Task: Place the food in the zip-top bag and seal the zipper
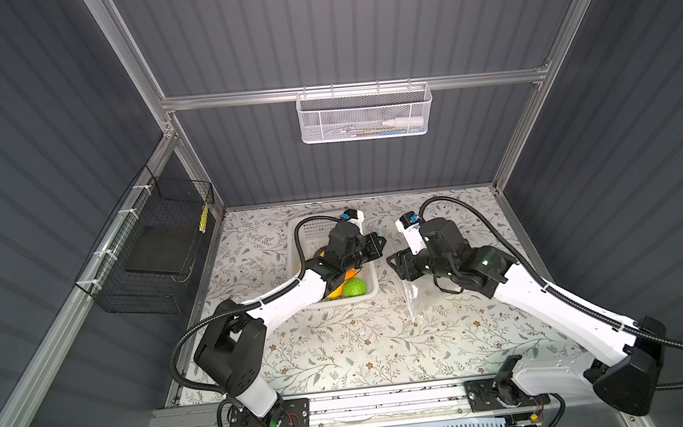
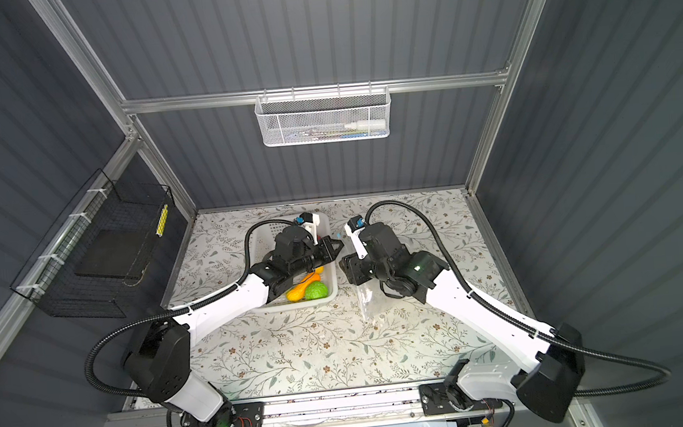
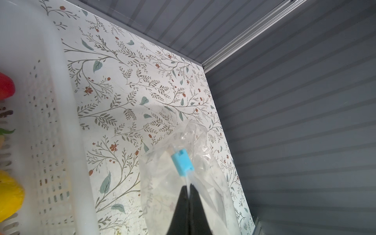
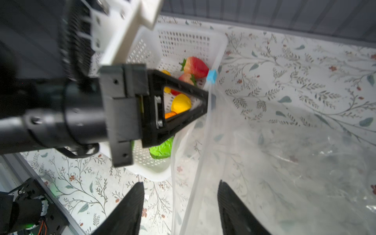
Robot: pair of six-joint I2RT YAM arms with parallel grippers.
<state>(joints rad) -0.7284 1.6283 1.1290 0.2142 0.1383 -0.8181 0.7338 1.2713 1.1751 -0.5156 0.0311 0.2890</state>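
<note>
Pinching zipper between left tool jaws

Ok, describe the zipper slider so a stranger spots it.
Find the white basket; the clear zip-top bag lies just right of it in both top views. On the bag's mouth edge, just beyond the left tool pinching it, sits the slider: a small light-blue block amid clear plastic.

The zip-top bag is crinkly clear plastic, the food glossy, the basket matt white plastic.
</note>
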